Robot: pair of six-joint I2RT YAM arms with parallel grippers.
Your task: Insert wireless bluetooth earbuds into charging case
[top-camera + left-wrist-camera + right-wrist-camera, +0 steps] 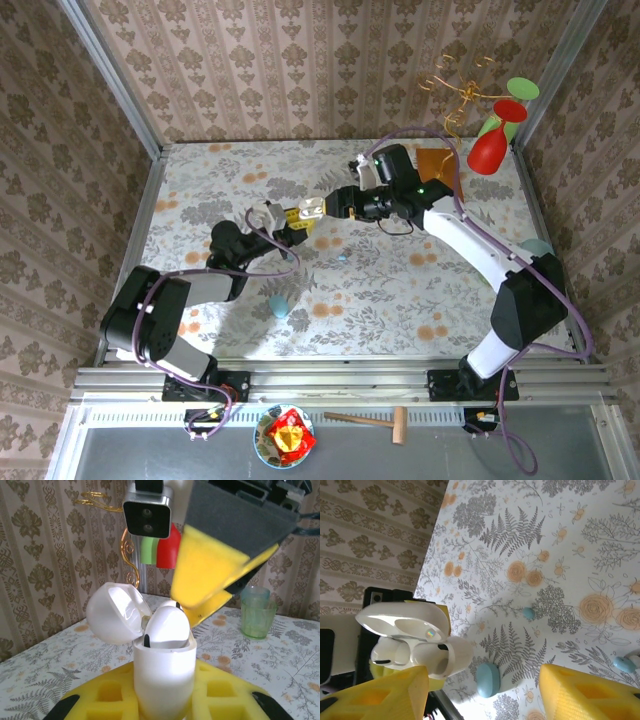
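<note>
My left gripper (285,226) is shut on a white charging case (164,672), held upright between its yellow pads (107,697) with the lid (112,612) swung open. A white earbud (167,625) sits in the case's mouth, sticking up above the rim. My right gripper (311,210) is open just beyond it; one yellow finger (385,695) is beside the case (427,647) and the other (592,695) stands far off. On the table lie a small pale blue earbud (529,613) and another (622,663) beside a white bit at the frame edge.
A shut light blue case (488,680) lies on the floral tablecloth (400,290) below the grippers. A teal cup (537,247) stands at the right edge. A gold stand with red and green pieces (500,125) fills the far right corner.
</note>
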